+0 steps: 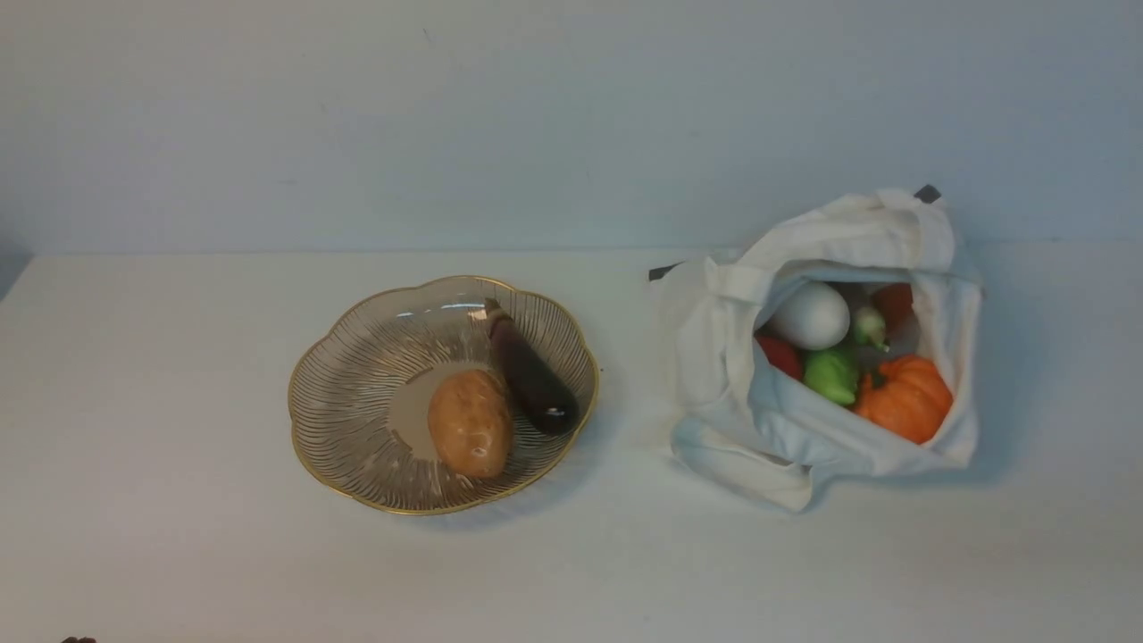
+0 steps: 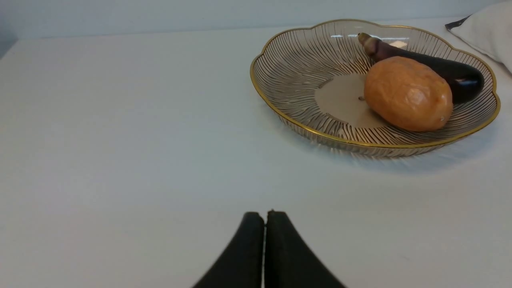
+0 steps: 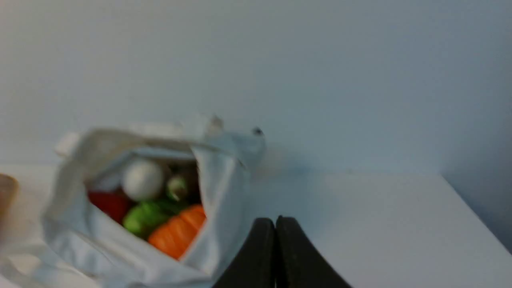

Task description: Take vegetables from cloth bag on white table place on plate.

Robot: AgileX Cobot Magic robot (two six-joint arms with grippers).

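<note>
Status: right pincer (image 3: 275, 222) is hanging over the desk (image 1: 179, 536), tips pressed together, gripping nothing. Left pincer (image 2: 264, 218) is doing the same, also empty.

Cloth bag (image 1: 714, 357) is sitting ahead of the right pincer, well apart, with its mouth gaping toward it. Inside it I'm seeing the pumpkin (image 1: 904, 397) nearest the pincer-side lip. The green pepper (image 1: 832, 375) is touching it, and the red one (image 1: 781, 354) and white egg-shaped one (image 1: 811, 315) are lying farther in.

Plate (image 1: 357, 393) is sitting ahead of the left pincer, apart from it. It's already carrying the potato (image 1: 470, 422) and eggplant (image 1: 531, 379), which are touching each other.

I'm reading the current step as the next reach into the bag, and I'm planning it like this:
- Spreading the tips before I cross the lip, not inside the bag.
- Dropping in from above the opening, because a low entry is likely to snag fabric.
- Going for the pumpkin first (wide and glossy, so I'm expecting slip), with the tips seated in the rib grooves.
- Lifting straight up until I'm clear of the fabric, then carrying it to the bare side of the plate.
</note>
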